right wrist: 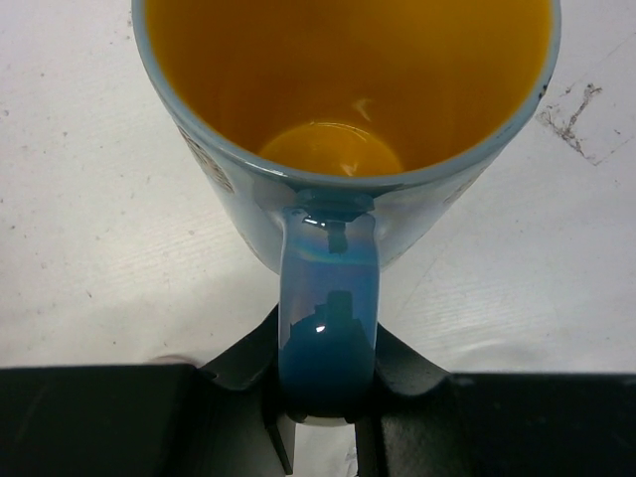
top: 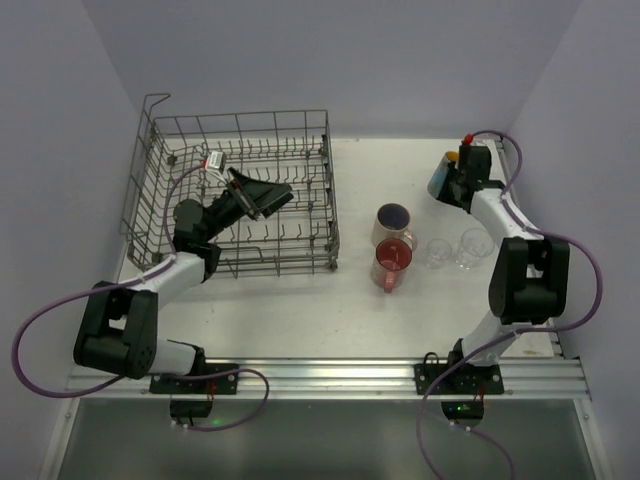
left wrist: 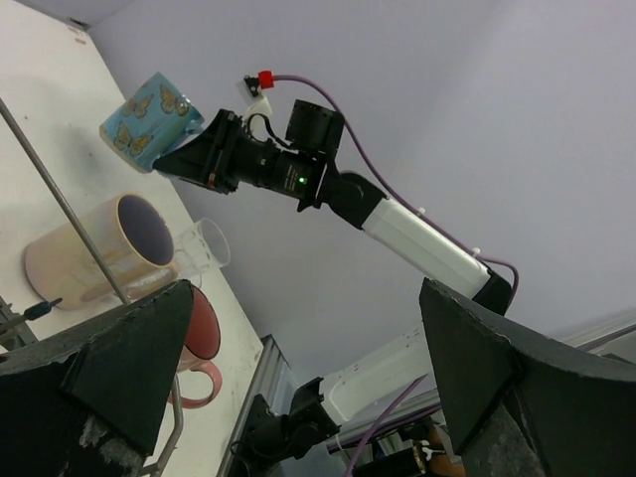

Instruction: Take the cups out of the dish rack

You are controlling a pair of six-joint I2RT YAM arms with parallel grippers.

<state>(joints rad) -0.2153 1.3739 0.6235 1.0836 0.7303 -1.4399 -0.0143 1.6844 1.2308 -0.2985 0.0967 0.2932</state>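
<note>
The grey wire dish rack [top: 160, 150] stands at the back left. My left gripper [top: 262, 195] is above it, open and empty; its wide-apart fingers [left wrist: 99, 368] frame the left wrist view. My right gripper [top: 450, 180] at the back right is shut on the handle [right wrist: 328, 328] of a blue butterfly mug [right wrist: 348, 99] with an orange inside, also in the left wrist view [left wrist: 149, 119]. It is held clear of the table. A pale pink-cream mug [top: 393, 222], a translucent red mug [top: 390, 265] and two clear tumblers [top: 437, 252] [top: 473, 247] stand on the table.
The rack's tall wire sides and upright prongs [top: 280, 235] are below my left gripper. A rack wire [left wrist: 70, 214] crosses the left wrist view. The purple walls close in at the back and on both sides.
</note>
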